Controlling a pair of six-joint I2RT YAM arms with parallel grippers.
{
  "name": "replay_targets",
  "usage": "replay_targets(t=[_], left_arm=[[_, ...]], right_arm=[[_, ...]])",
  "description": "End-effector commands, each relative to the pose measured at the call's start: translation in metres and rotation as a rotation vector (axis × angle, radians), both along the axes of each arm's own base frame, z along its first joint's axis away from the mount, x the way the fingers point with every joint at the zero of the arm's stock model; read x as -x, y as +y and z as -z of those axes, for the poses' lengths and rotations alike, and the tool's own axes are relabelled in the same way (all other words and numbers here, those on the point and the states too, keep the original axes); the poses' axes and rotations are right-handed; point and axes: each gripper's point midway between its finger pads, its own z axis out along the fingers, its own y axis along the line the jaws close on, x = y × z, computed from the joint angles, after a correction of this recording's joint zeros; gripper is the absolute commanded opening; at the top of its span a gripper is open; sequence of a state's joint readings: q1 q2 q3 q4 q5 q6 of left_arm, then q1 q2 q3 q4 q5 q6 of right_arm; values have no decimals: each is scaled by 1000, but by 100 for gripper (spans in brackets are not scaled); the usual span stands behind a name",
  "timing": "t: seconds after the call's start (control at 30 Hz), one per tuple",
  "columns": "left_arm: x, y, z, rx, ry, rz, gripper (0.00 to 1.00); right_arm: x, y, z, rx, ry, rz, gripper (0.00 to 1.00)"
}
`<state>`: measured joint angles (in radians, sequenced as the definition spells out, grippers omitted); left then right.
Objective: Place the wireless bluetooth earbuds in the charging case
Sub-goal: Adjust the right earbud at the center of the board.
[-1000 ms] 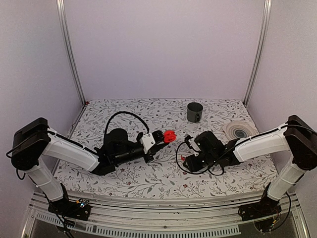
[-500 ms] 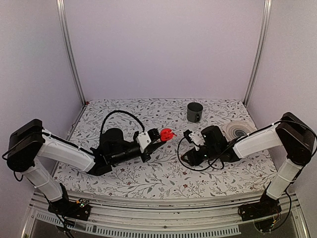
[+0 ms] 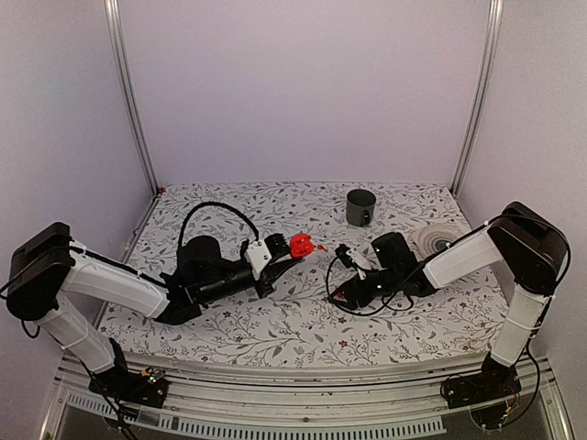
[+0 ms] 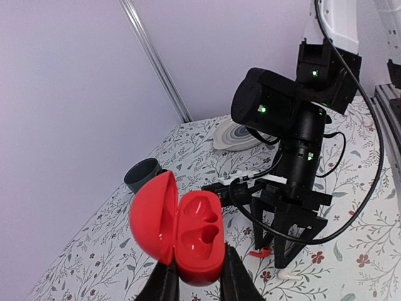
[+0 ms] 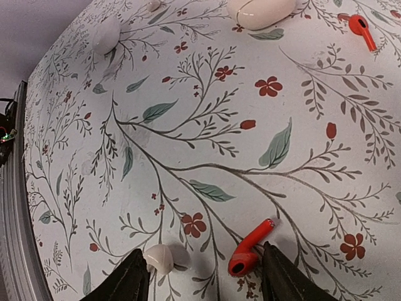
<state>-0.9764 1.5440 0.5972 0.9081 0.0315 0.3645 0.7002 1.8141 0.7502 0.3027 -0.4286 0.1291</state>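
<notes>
Fingers on the left arm [image 4: 235, 283] pinch the open red charging case [image 4: 197, 241] by its base, holding it clear above the flowered surface [image 5: 207, 125] near the middle, while to its right the fingers on the right arm [image 5: 128, 279] stand spread low on either side of a red earbud [image 5: 249, 246], a white earbud [image 5: 160, 258] beside one.
</notes>
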Motion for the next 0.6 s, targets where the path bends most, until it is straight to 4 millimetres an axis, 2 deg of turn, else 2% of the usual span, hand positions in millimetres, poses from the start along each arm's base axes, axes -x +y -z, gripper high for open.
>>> replay_targets(t=[0.0,0.23,0.37,0.43,0.57], left_arm=[[-3,9,-12,41,-12,-25,0],[-4,10,-11,45,-10,-26,0],[-4,9,-11,45,-10,-25,0],[-4,9,-11,44,-12,-25,0],[-3,10,-12,48,-15,-27,0]], right_arm=[[11,3,0,-35,70,-10,63],[27,4,-7,-59,105,-6,63],[12,-7,1,10,94,93,62],[5,-10,2,38,94,135,57],[-6,-17,-8,52,42,208,52]])
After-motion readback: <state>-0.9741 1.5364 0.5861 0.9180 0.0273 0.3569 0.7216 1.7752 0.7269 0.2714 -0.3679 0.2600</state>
